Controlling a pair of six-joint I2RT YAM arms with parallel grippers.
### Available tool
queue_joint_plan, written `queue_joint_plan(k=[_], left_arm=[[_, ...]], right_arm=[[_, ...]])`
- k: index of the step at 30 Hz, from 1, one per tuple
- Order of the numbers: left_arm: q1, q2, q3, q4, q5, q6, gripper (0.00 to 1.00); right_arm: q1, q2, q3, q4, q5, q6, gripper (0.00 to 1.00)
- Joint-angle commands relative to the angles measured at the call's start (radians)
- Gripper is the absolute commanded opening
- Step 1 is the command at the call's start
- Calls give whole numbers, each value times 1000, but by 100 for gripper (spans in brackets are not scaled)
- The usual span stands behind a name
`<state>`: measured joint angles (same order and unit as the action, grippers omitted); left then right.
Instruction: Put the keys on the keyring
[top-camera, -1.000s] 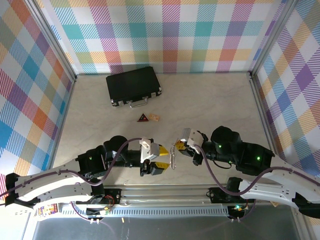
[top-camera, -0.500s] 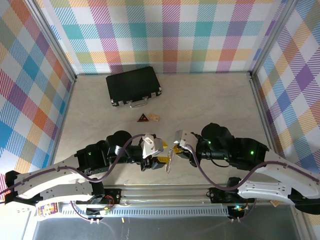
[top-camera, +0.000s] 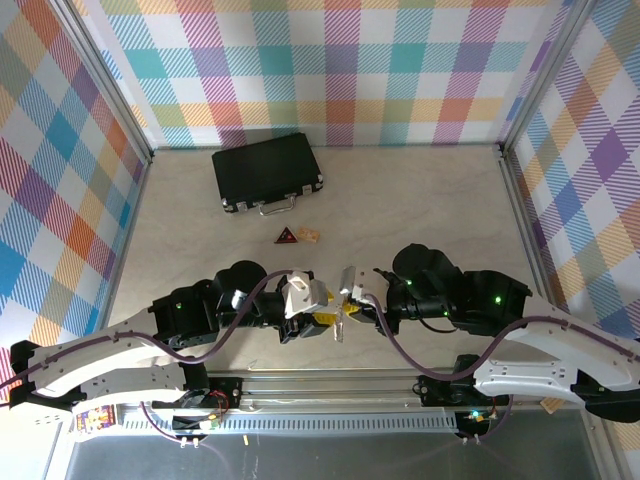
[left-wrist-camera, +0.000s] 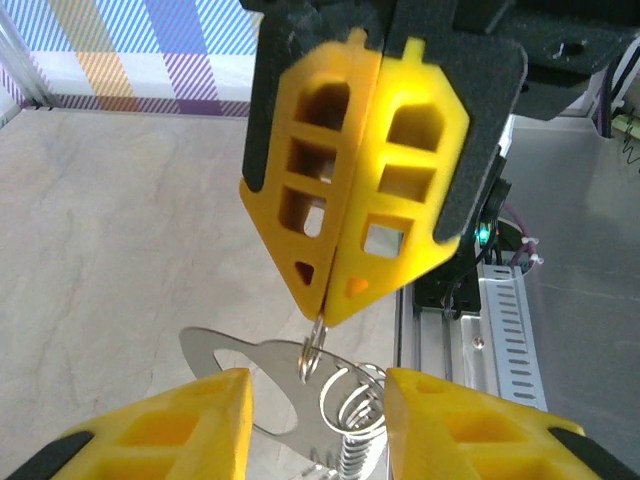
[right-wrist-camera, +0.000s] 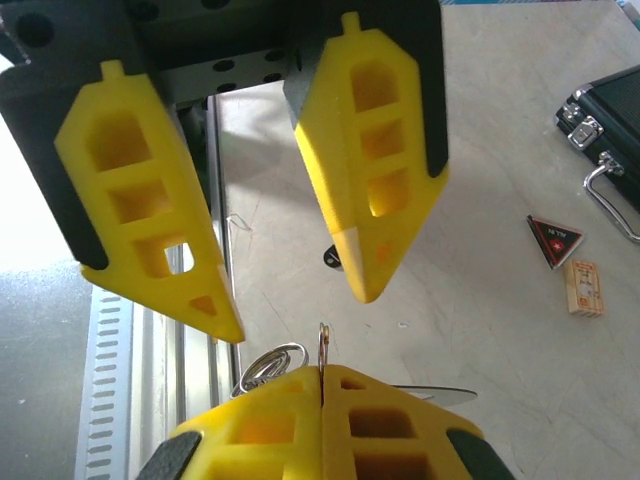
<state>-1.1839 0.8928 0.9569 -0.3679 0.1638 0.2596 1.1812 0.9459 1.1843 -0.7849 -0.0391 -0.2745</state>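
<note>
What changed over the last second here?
The right gripper, shut on the keyring, moved left, close up to the open left gripper. The black case, red triangle and tan chip stayed put.

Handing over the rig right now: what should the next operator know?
Left gripper: open, its fingers either side of the keyring.
Right gripper: shut on the keyring's thin silver ring, near the front edge of the table.
Key: a small dark shape on the table below may be it; unclear.
Done: keyring gripped.
Left: threading the key on.
</note>
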Motion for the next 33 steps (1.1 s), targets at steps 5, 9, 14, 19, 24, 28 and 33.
queue_joint_plan(k=[5, 9, 14, 19, 24, 28, 33], left_arm=[[-6, 13, 25, 10, 16, 12, 32], [-6, 17, 23, 7, 22, 12, 29], [-6, 17, 22, -6, 29, 14, 24], [-6, -1, 8, 7, 34, 9, 23], [-6, 0, 6, 10, 39, 10, 19], [-6, 1, 3, 15, 46, 7, 10], [-6, -14, -12, 35, 48, 0, 10]], right_arm=[[15, 13, 33, 10, -45, -17, 0], [19, 4, 36, 14, -50, -15, 0], [23, -2, 35, 24, -47, -17, 0], [24, -2, 35, 31, -50, -20, 0], [25, -5, 36, 35, -63, -20, 0], [27, -3, 36, 39, -73, -20, 0], [29, -2, 35, 47, -80, -23, 0]])
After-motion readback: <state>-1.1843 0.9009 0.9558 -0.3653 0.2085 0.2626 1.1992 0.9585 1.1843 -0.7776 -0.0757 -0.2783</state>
